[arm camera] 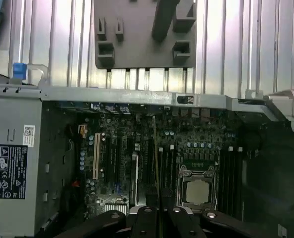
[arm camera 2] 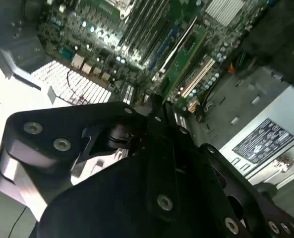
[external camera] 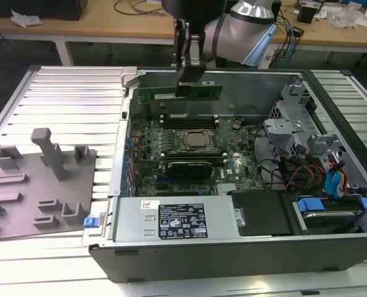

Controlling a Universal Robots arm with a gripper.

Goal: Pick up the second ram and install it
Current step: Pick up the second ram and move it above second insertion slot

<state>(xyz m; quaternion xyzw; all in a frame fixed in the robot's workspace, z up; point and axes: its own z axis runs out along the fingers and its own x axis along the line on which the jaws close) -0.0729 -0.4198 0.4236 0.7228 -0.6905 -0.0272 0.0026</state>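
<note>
In the exterior view my gripper (external camera: 188, 85) is shut on the second ram (external camera: 155, 93), a long green strip held level and on edge. It hangs above the middle of the open computer case (external camera: 103, 238), about over the black memory slots (external camera: 189, 117) on the near side of the processor (external camera: 198, 140). The ram is clear of the slots. Past the black fingers (arm camera 2: 156, 106) in the second wrist view, the green strip (arm camera 2: 186, 54) runs out over the motherboard. The first wrist view has the ram edge-on as a thin line (arm camera: 156, 153) above the gripper (arm camera: 159, 210).
A grey holder block (external camera: 41, 179) with posts and pockets lies on the ribbed panel at the exterior view's left. The power supply (external camera: 177, 219) fills the case's near side. Drive bays and cables (external camera: 319, 167) crowd the exterior view's right. A second bank of slots (external camera: 189, 158) sits behind the processor.
</note>
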